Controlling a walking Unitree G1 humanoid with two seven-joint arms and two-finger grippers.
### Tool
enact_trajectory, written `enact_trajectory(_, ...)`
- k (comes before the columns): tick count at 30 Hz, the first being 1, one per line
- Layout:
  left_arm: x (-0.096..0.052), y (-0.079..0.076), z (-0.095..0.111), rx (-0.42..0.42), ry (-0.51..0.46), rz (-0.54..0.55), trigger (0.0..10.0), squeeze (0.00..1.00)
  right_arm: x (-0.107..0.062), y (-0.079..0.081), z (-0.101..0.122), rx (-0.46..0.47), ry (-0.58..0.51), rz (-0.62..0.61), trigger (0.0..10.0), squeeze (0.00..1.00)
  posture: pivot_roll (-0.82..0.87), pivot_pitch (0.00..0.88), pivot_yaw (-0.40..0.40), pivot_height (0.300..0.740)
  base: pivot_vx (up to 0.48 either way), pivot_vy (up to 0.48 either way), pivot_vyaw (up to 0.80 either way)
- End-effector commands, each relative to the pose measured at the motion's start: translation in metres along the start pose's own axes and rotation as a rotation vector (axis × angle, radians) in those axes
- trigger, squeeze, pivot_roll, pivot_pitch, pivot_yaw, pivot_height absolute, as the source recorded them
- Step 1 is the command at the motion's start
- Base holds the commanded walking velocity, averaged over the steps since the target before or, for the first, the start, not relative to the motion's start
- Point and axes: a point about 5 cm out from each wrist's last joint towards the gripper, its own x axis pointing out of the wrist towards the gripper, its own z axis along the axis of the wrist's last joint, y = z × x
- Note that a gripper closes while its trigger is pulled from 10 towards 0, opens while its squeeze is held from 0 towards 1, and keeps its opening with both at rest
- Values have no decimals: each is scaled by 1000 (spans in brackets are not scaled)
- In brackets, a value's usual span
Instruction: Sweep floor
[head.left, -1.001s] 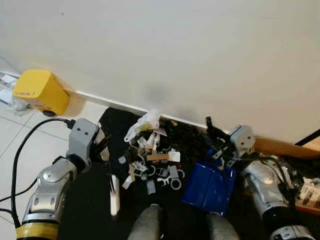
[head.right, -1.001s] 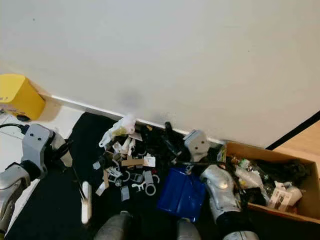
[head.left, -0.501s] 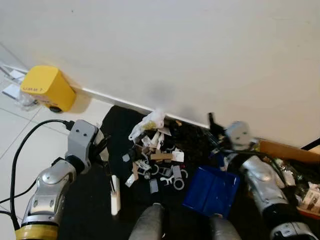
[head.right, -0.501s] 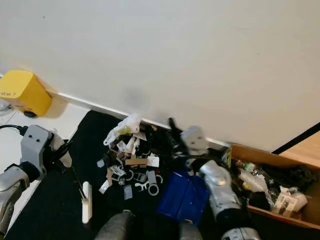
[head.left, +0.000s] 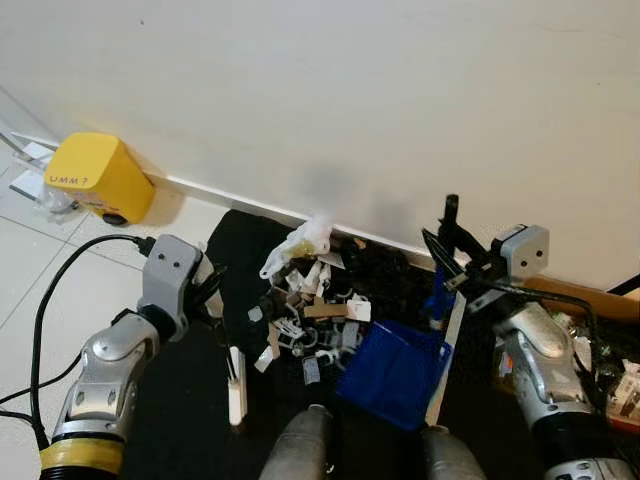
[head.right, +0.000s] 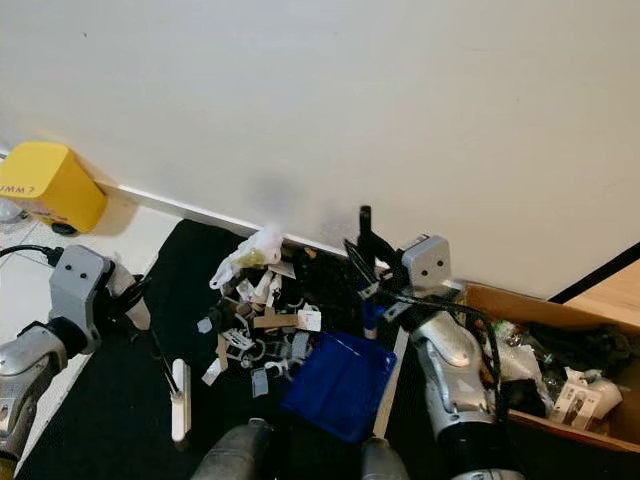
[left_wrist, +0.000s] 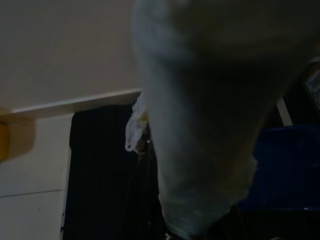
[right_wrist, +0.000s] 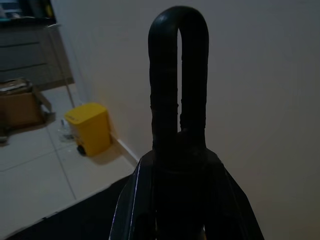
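I am standing over a black mat (head.left: 180, 420) that runs along the wall, and the litter pile (head.left: 305, 300) sits on it at about twelve o'clock from my feet: grey clips, card scraps and a crumpled white bag (head.left: 295, 245) at its far edge against the skirting.

My right jaws (head.left: 455, 265) are at about two o'clock, clamped on the dark looped handle of the blue dustpan (head.left: 392, 370); the right wrist view looks straight up that closed loop. The pan itself lies at about one o'clock, its near edge just beside the pile, with its blue stem (head.left: 445, 350) rising toward my wrist.

My left jaws (head.left: 205, 295) are at about ten o'clock and closed on the thin dark handle of the small brush, whose white head (head.left: 236, 385) rests on the mat just to the nine o'clock side of the pile. The left wrist view is dim and blocked by something pale, so I judge this grip mostly from the head views.

As far as I can judge, the litter is gathered but none of it lies in the pan. What is left is to brush the heap across into the pan and then empty it, perhaps into the yellow bin (head.left: 95, 178) at ten o'clock by the wall.
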Motion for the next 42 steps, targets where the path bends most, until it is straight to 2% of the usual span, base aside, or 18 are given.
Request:
enact_trajectory(1,-3,-4,-9,-9,20,1,10000,0,-8,12,-17,46,63,36,10000,0,212,218,122,740,0,0,0)
enact_trajectory(5,-4,-6,-10,-15,21,5,10000,0,-28,21,-44,13,230,100,10000,0,215,220,113,740,0,0,0)
enact_trajectory(6,-4,-6,-10,-15,21,5,10000,0,-28,21,-44,13,230,100,10000,0,215,220,113,740,0,0,0)
enact_trajectory(8,-5,-5,-11,-18,22,10,10000,0,-42,25,-55,-25,314,148,10000,0,209,222,112,740,0,0,0)
enact_trajectory(9,-5,-5,-11,-18,22,10,10000,0,-42,25,-55,-25,314,148,10000,0,209,222,112,740,0,0,0)
enact_trajectory(14,-3,-7,-12,-22,19,9,10000,0,-56,21,-61,-138,408,218,10000,0,201,224,111,740,0,0,0)
enact_trajectory(18,-2,-8,-12,-24,17,7,10000,0,-61,11,-56,-193,448,258,10000,0,197,226,106,740,0,0,0)
enact_trajectory(21,-3,-9,-12,-25,18,6,10000,0,-67,-5,-50,-276,538,292,10000,0,191,229,103,740,0,0,0)
enact_trajectory(22,-3,-9,-12,-25,18,6,10000,0,-67,-5,-50,-276,538,292,10000,0,191,229,103,740,0,0,0)
enact_trajectory(25,-4,-11,-15,-29,25,2,10000,0,-73,-29,-37,-397,663,302,10000,0,186,230,103,740,0,0,0)
enact_trajectory(26,-4,-11,-15,-29,25,2,10000,0,-73,-29,-37,-397,663,302,10000,0,186,230,103,740,0,0,0)
enact_trajectory(27,-3,-12,-15,-32,29,-1,10000,0,-72,-42,-28,-456,698,284,10000,0,181,228,105,740,0,0,0)
enact_trajectory(28,-3,-12,-15,-33,29,-3,10000,0,-71,-46,-25,-482,709,274,10000,0,181,228,105,740,0,0,0)
enact_trajectory(30,-2,-12,-15,-33,29,-4,10000,0,-71,-48,-24,-506,723,282,10000,0,181,228,105,740,0,0,0)
enact_trajectory(33,-1,-13,-15,-32,28,-8,10000,0,-79,-51,-28,-568,809,336,10000,0,183,223,107,740,0,0,0)
enact_trajectory(35,-1,-12,-15,-31,28,-7,10000,0,-81,-51,-29,-574,825,345,10000,0,183,223,107,740,0,0,0)
enact_trajectory(40,-1,-10,-15,-30,30,-5,10000,0,-79,-50,-29,-554,816,319,10000,0,181,218,107,740,0,0,0)
enact_trajectory(42,-2,-11,-16,-30,33,-4,10000,0,-72,-53,-28,-530,776,207,10000,0,183,215,103,740,0,0,0)
